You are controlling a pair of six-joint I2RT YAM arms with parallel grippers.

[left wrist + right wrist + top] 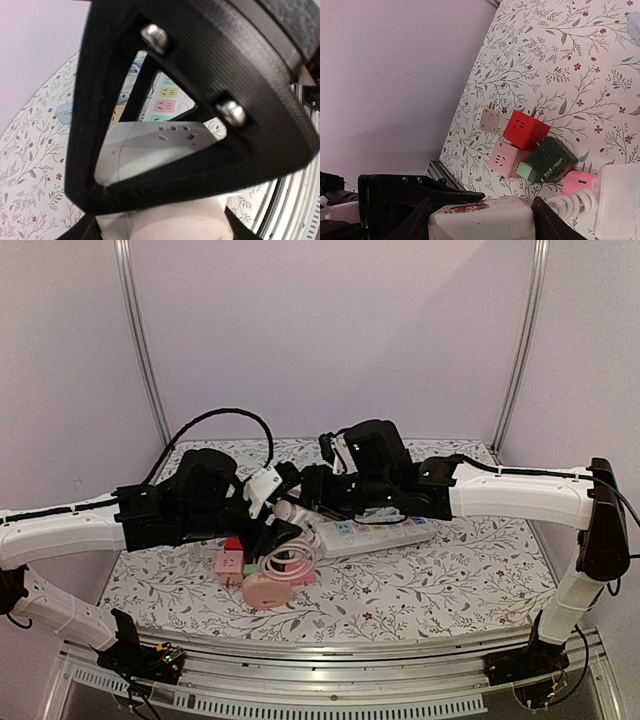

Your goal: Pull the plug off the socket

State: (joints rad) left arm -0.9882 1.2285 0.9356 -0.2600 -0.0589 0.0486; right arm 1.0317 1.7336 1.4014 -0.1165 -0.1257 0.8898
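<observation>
Pale plug (170, 216) sits clamped in left pincer (160, 230); right pincer (481, 227) presses both sides of white socket (485, 217) just beyond. Brace socket, pull straight apart, no twisting.

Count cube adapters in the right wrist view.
5: beige cube far left, red cube beside it, pink cube below, dark green cube right of that, mint cube half hidden between them. A pink pronged block by the coiled cord may be a sixth.

White plug (482, 220), white power strip (375, 532), floral tablecloth (560, 50).
</observation>
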